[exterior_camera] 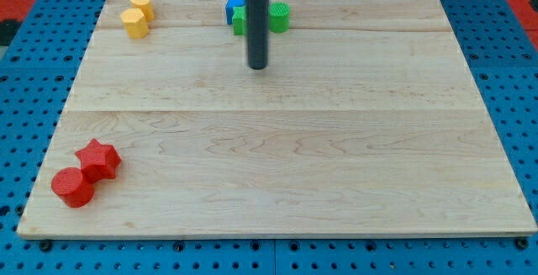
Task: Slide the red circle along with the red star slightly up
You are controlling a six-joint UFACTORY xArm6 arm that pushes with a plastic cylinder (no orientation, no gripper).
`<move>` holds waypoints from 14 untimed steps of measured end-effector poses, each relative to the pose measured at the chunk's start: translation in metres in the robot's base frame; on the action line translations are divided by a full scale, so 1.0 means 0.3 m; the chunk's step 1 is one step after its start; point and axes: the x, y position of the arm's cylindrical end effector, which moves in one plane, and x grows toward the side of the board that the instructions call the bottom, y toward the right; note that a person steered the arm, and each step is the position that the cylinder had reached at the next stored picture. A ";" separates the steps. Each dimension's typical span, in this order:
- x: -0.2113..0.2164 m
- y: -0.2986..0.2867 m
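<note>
The red circle [72,187] sits near the board's bottom left corner. The red star [98,158] touches it on its upper right side. My tip [257,66] rests on the board in the upper middle, far up and to the right of both red blocks. The rod rises from it to the view's top edge.
Two yellow blocks [136,14] stand close together at the top left. A blue block [234,7] and two green blocks [278,17] cluster at the top centre, just above my tip and partly hidden by the rod. The wooden board [336,157] lies on a blue pegboard.
</note>
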 end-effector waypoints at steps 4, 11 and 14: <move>0.283 -0.875; 0.851 -0.834; 0.831 -0.588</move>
